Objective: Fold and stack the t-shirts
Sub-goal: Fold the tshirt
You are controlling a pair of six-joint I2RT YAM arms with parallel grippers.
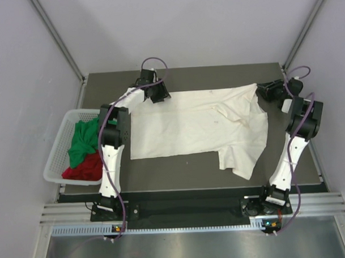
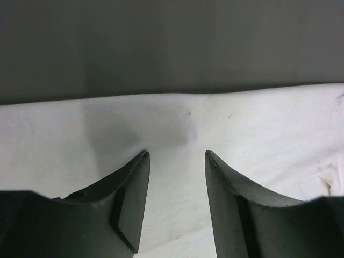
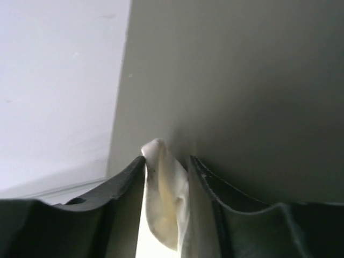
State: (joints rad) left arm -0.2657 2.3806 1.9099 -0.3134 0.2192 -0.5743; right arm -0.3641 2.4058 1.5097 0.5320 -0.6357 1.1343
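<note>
The cream-white t-shirt (image 1: 201, 125) lies spread on the dark table, its body to the left and a sleeve hanging toward the front right. My left gripper (image 1: 158, 94) is open over the shirt's far left edge; in the left wrist view (image 2: 177, 156) the fingers straddle flat white cloth (image 2: 258, 134). My right gripper (image 1: 264, 90) is part open at the shirt's far right corner; a bunch of cream cloth (image 3: 166, 188) sits between its fingers. The green t-shirt (image 1: 84, 140) and the red t-shirt (image 1: 86, 167) lie crumpled in the basket.
A white plastic mesh basket (image 1: 53, 161) stands at the table's left edge. Grey walls close in the far side and both sides. The dark table (image 1: 179, 171) ends at a metal rail near the arm bases.
</note>
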